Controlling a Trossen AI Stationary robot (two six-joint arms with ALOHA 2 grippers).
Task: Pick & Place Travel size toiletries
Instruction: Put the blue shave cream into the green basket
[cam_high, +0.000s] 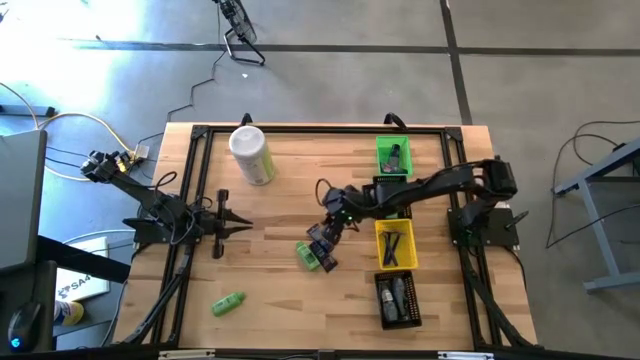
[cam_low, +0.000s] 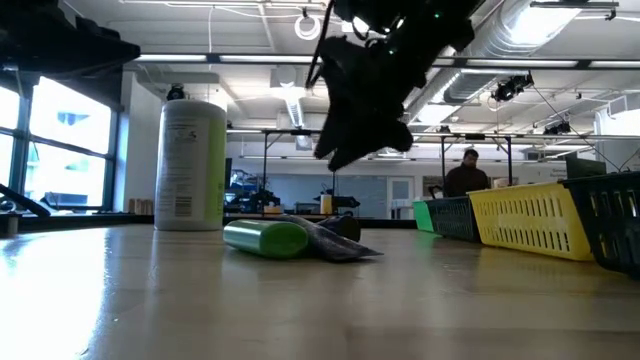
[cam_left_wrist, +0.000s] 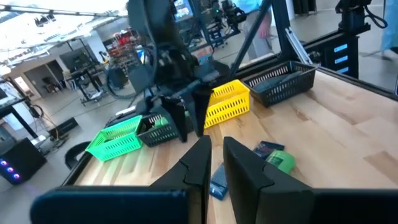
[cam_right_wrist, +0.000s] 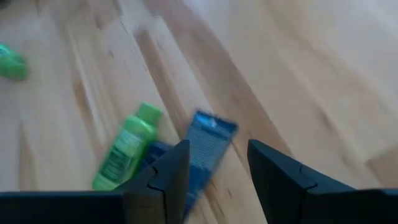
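1. Right gripper: we find it reaching out over the middle of the table, hanging just above a small cluster of toiletries. Fingers apart, nothing between them; the wrist view shows the blue tube lying on the wood below the gap.
2. Cluster under the right gripper: we count a green mini bottle and the blue tube lying side by side and touching, with a dark item partly under them that we cannot identify.
3. Second green mini bottle: lying alone near the table's front-left, well apart from the cluster.
4. Left gripper: parked at the left side of the table, pointing toward the centre, fingers nearly together and empty.
5. Bins along the right side: green bin, black bin, yellow bin and another black bin, each holding dark items; the black one between green and yellow also holds green ones.
6. Pale-green canister: white-lidded, near the far edge.
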